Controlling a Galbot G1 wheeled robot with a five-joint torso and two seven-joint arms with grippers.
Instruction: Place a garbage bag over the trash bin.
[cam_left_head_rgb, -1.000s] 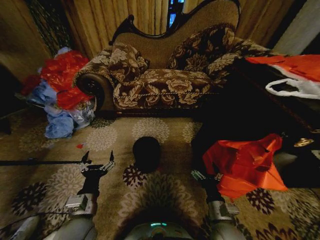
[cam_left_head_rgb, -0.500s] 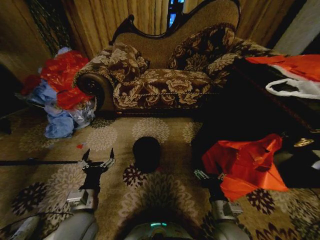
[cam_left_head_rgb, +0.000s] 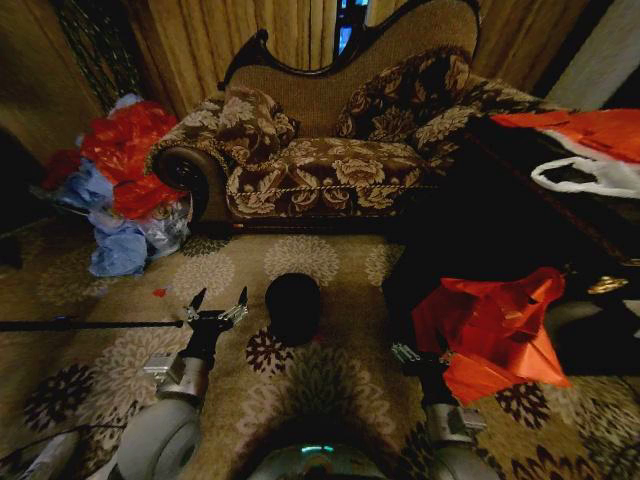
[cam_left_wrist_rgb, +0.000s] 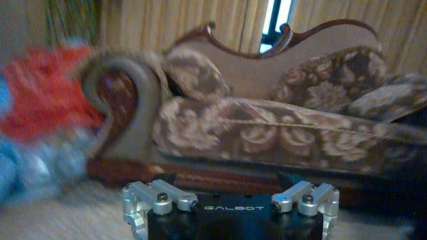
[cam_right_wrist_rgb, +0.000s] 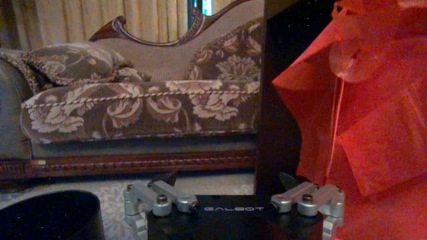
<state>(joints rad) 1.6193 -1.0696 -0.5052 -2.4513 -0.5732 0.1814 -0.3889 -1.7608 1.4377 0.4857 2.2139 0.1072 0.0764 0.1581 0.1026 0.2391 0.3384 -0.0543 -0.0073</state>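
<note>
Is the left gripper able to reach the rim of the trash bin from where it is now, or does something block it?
Probably yes. The left gripper is open, beside the trash bin, with only bare carpet between them. The garbage bag hangs on the bin's other side.

Red garbage bag (cam_left_head_rgb: 495, 335); black trash bin (cam_left_head_rgb: 294, 305); brown floral sofa (cam_left_head_rgb: 330, 150); floral carpet (cam_left_head_rgb: 300, 255).

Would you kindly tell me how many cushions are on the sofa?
2: one cushion at the sofa's left end, another cushion toward its right; more may be hidden.
</note>
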